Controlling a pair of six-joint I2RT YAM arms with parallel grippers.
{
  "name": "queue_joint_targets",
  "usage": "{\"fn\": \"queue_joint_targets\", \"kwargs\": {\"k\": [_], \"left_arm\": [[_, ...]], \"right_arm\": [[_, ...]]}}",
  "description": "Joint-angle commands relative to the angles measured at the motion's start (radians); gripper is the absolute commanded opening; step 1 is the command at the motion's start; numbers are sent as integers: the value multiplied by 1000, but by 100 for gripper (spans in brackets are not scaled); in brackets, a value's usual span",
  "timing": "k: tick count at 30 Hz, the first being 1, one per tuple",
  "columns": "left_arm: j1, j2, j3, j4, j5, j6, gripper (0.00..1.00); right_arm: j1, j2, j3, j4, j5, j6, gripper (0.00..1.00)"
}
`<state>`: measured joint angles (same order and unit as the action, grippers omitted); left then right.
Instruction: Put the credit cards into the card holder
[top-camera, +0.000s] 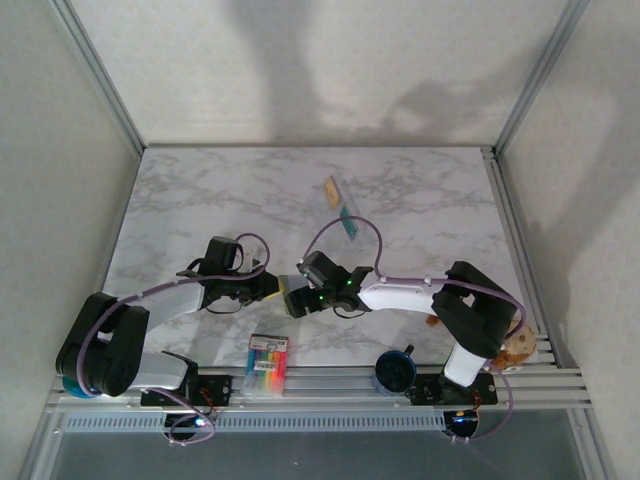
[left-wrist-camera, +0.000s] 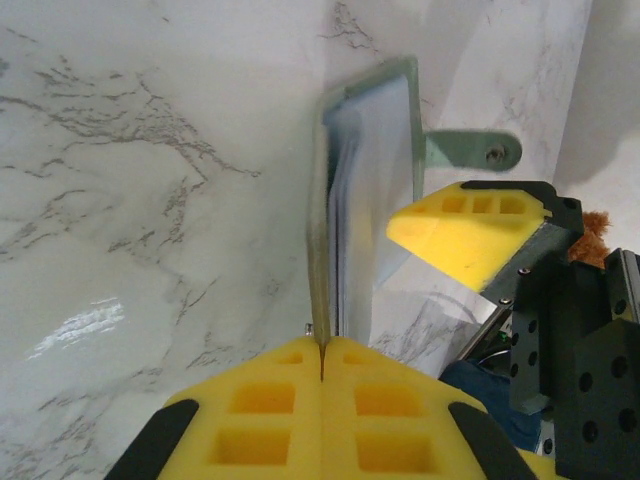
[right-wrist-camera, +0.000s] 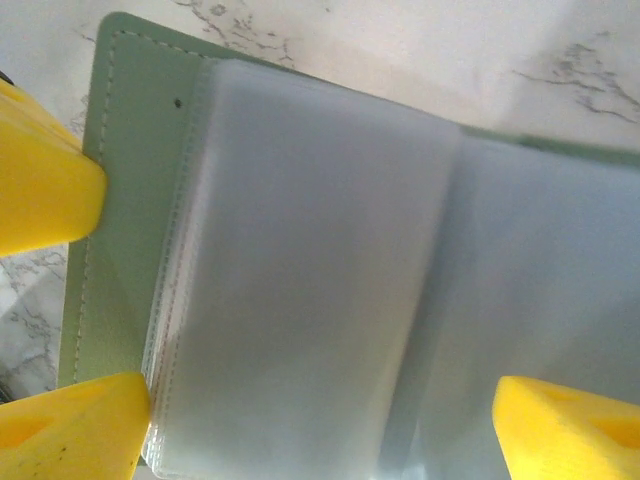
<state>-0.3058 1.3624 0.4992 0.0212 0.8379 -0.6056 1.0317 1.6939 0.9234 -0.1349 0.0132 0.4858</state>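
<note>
Grey-green card holder (left-wrist-camera: 370, 170), blurred, edge in clenched left claw (left-wrist-camera: 322, 352); released right claw (right-wrist-camera: 300, 425) astride its cloudy sleeves (right-wrist-camera: 320, 250).

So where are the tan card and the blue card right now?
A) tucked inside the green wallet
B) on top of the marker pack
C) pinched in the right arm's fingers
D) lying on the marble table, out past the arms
D: the tan card and the blue card lie on the table, beyond the card holder pinched in the left fingers.
</note>
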Motion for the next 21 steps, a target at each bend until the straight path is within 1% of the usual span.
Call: {"fn": "queue_joint_targets", "kwargs": {"k": [1,5,6,8,9,14,16,18,19,20,21], "left_arm": [[8,-15,-17,-6,2,-6,0],[8,0,-13,-9,7,1,0],[7,-3,-14,-9,-1,1,0],[7,-1,-19,-3,-5,-2,0],[7,2,-18,-3,-6,-2,0],[8,24,-26,-8,-24,12,0],[8,39,-26,-7,-25,13,0],[8,48,-23,-10,-23,19,0],[7,47,-24,-13,-31,22,0],[8,45,-24,-18,-49,23,0],[7,41,-28,-16,-64,20,0]], "right_arm": [[-6,-21,-15,-50,51,-3,88],[-8,-30,-38,4,5,0,85],[-8,-26,-39,14,-11,-2,82],[-9,-18,-27,21,-57,-16,70],[-10,-17,-24,22,-71,-15,66],[-10,-16,-27,76,-152,-13,61],[-14,-17,-17,48,-126,-11,59],[-21,-15,-13,21,-80,5,55],[-28,-9,-14,18,-77,10,50],[-37,-3,-16,25,-92,7,42],[-45,3,-17,25,-115,2,39]]}}
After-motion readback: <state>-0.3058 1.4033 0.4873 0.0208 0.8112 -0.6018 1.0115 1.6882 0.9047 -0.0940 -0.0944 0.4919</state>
